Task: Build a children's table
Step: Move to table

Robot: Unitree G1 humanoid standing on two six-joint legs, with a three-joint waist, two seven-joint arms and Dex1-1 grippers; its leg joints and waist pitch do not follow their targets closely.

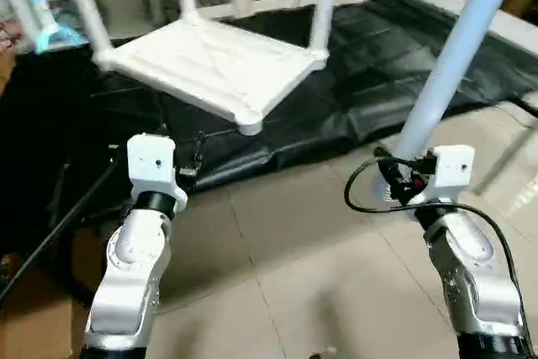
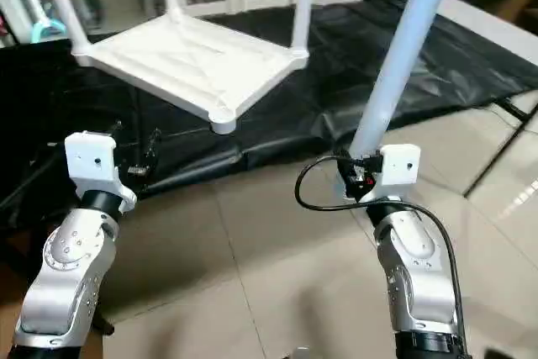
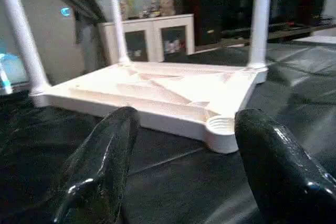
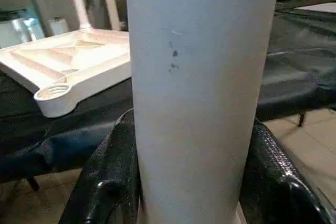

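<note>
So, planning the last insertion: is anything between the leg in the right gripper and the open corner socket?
Nothing visible. The right gripper holds the fourth leg upright, off to the side of the tabletop. The empty socket on the near corner faces up with only black sheet around it.

Upturned three-legged tabletop (image 1: 210,65); fourth leg (image 1: 458,56) aloft

Soft indoor light, dim background; tabletop (image 1: 210,65) overexposed, close leg (image 4: 202,98) blurred, sheen on black sheet (image 1: 378,65)
</note>
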